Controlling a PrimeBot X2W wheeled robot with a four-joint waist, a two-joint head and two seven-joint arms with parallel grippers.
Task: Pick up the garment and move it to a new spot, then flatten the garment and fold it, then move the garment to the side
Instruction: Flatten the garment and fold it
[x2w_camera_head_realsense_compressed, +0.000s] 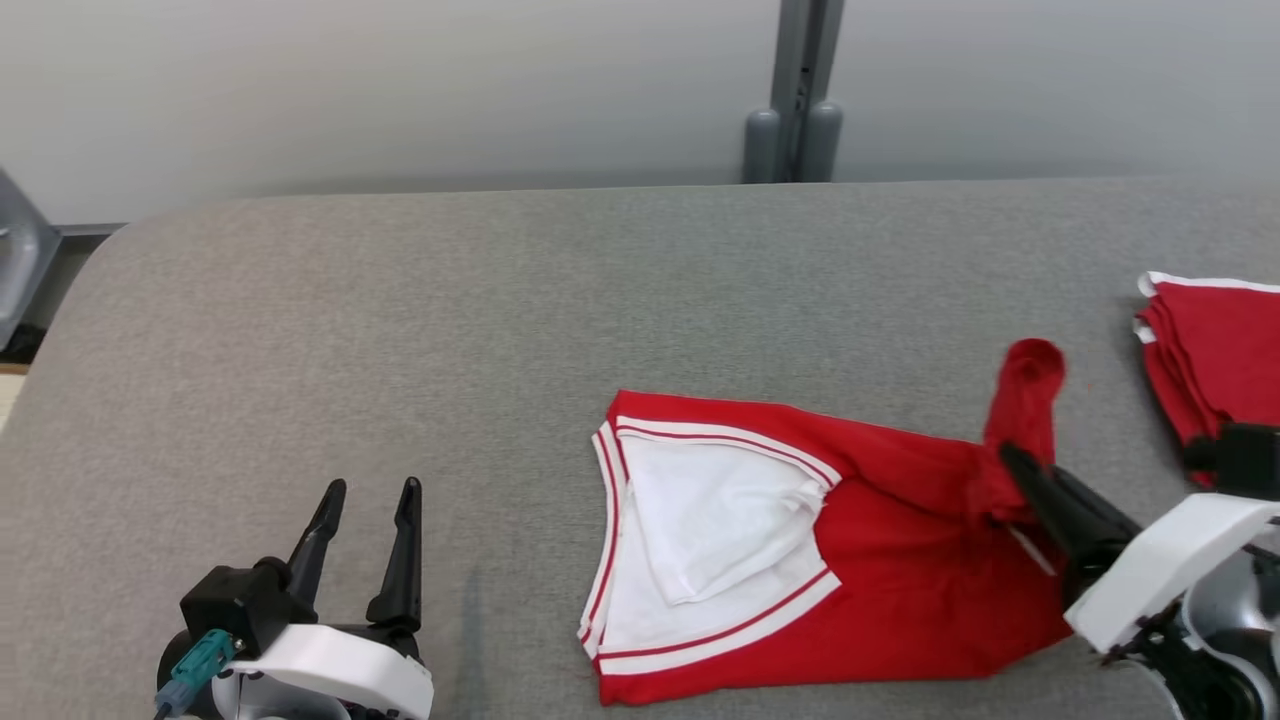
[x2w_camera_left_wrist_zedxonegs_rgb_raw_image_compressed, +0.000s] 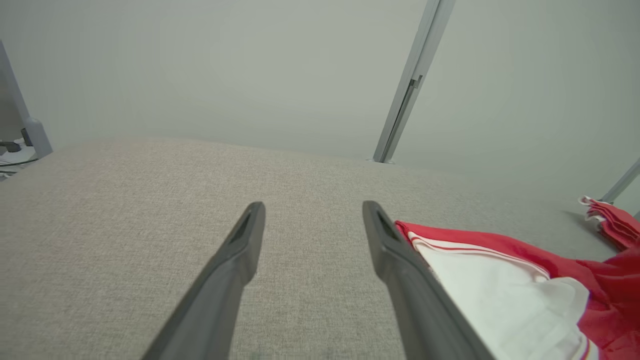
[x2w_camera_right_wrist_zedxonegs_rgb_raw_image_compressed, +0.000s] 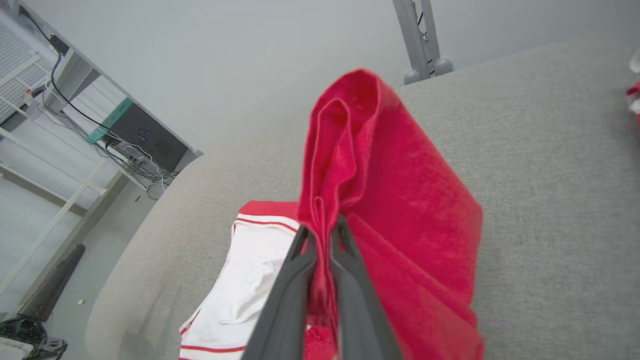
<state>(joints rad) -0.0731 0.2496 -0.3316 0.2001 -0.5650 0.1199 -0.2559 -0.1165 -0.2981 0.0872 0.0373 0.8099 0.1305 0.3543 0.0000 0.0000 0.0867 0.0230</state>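
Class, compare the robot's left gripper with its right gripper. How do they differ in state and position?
The left gripper is open and empty; the right gripper is shut on a bunched red fold of the garment. The left is over bare grey table; the right is at the garment's right end. Both are dark and two-fingered.

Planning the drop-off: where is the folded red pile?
Head view: the folded red pile lies far right on the grey surface, just beyond the right end effector.
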